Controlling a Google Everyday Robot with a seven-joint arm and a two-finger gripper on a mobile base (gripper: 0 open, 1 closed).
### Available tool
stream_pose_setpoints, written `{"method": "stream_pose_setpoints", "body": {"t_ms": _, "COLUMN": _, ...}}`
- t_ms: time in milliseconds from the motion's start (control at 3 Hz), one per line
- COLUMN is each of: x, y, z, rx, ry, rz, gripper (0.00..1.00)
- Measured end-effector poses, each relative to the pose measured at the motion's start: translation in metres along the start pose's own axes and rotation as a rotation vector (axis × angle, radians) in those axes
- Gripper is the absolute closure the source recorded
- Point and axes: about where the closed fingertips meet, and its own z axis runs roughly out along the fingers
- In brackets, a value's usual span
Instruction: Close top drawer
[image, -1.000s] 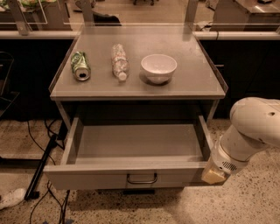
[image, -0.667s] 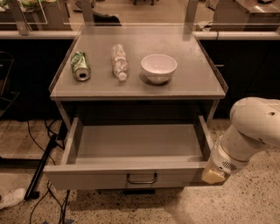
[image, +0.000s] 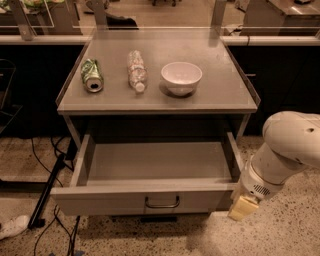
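Jaws further open than a second ago. Bulky white arm (image: 287, 150) cut off at the right edge, angled down to the pale yellowish gripper (image: 243, 207), just beside the right end of the top drawer (image: 100, 202). Jaws' spread impossible to tell. Grey flat front, metal loop handle (image: 162, 202), pulled well out beneath the smooth worktop (image: 225, 95).
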Motion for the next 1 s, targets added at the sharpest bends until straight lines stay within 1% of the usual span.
{"method": "stream_pose_setpoints", "body": {"t_ms": 333, "x": 0.0000, "y": 0.0001, "z": 0.0000, "rx": 0.000, "ry": 0.000, "rz": 0.000, "gripper": 0.00}}
{"method": "stream_pose_setpoints", "body": {"t_ms": 667, "x": 0.0000, "y": 0.0001, "z": -0.0001, "rx": 0.000, "ry": 0.000, "rz": 0.000, "gripper": 0.03}}
{"method": "stream_pose_setpoints", "body": {"t_ms": 1000, "x": 0.0000, "y": 0.0001, "z": -0.0001, "rx": 0.000, "ry": 0.000, "rz": 0.000, "gripper": 0.26}}
